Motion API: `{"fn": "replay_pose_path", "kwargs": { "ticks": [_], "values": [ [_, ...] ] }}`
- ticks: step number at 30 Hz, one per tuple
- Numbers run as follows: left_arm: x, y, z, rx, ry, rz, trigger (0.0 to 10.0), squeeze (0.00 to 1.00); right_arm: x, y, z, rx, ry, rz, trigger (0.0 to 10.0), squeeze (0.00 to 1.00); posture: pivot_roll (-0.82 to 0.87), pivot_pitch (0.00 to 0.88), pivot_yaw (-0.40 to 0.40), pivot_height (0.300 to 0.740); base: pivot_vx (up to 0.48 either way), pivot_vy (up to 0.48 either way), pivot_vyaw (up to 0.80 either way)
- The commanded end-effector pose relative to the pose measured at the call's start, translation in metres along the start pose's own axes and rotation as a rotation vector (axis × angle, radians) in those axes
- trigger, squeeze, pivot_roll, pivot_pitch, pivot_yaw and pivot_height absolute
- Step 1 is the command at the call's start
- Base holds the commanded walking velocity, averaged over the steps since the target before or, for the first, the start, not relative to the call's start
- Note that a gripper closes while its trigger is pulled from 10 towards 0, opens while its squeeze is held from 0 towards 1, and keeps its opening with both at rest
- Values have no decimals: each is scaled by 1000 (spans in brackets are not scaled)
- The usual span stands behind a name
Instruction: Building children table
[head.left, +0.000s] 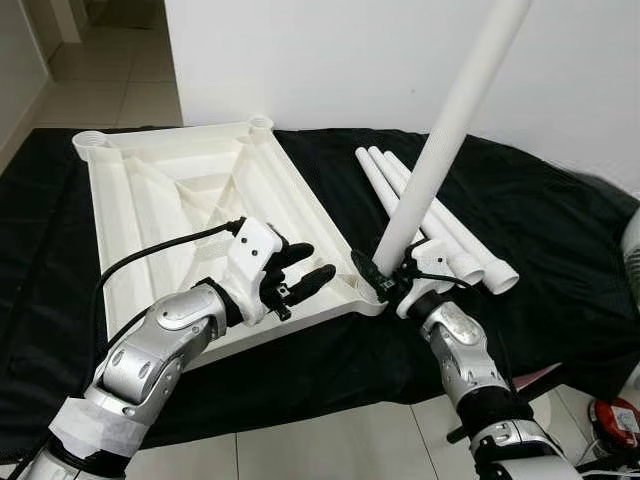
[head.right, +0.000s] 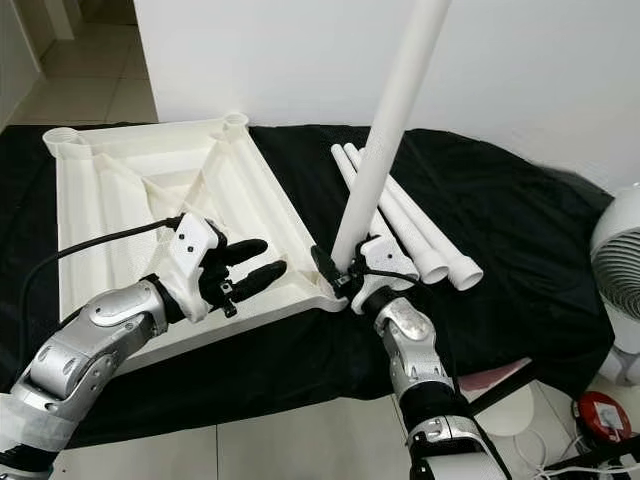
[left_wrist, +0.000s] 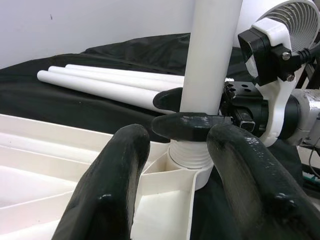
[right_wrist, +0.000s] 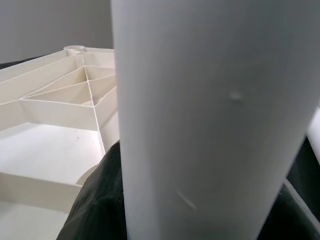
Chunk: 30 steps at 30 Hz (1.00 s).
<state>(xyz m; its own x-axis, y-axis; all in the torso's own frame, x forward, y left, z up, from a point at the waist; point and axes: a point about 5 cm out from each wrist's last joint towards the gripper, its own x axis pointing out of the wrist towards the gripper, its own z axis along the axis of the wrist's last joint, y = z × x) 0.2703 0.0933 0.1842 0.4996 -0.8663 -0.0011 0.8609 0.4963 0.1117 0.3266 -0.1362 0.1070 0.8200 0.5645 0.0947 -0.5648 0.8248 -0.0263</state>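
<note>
My right claw (head.left: 385, 283) was clamped on a white table leg (head.left: 450, 130), its threaded end sitting in the upturned tabletop's (head.left: 180, 210) corner socket (left_wrist: 187, 160). Left claw (head.left: 300, 272) hovered beside it, fingers spread and holding nothing.

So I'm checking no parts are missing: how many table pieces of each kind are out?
Tabletop, upside down: 1
Leg held upright at the tabletop's corner socket by the right gripper: 1
Legs lying on the black cloth: 3
Total: 5 pieces
</note>
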Motion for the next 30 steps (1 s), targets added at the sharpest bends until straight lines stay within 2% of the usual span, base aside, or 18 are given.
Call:
{"fn": "replay_pose_path", "kwargs": {
  "ticks": [1,7,15,16,17,21,22,26,30],
  "values": [
    [1,-6,4,6,-5,-107,10000,0,-32,11,-67,150,362,-4,10000,0,105,84,-62,740,0,0,0],
    [0,-6,4,6,-3,-106,10000,0,-32,10,-67,190,363,-22,10000,0,106,85,-63,740,0,0,0],
    [1,-6,4,6,-4,-106,10000,0,-26,9,-56,132,247,-159,10000,0,103,86,-66,740,0,0,0],
    [1,-7,3,5,-4,-108,10000,0,-19,11,-49,125,190,-244,10000,0,102,84,-67,740,0,0,0],
    [1,-7,3,5,-4,-109,10000,0,-16,12,-46,126,171,-271,10000,0,102,84,-67,740,0,0,0],
    [2,-8,3,4,-5,-112,10000,0,-8,16,-41,148,148,-335,10000,0,102,78,-70,740,0,0,0],
    [3,-8,3,5,-6,-114,10000,0,-1,19,-36,155,139,-400,10000,0,103,75,-71,740,0,0,0],
    [4,-8,4,7,-8,-117,10000,0,8,22,-31,183,138,-479,10000,0,103,71,-73,740,0,0,0],
    [5,-10,3,6,-9,-125,10000,0,18,28,-21,182,85,-546,10000,0,102,60,-73,740,0,0,0]
  ]
}}
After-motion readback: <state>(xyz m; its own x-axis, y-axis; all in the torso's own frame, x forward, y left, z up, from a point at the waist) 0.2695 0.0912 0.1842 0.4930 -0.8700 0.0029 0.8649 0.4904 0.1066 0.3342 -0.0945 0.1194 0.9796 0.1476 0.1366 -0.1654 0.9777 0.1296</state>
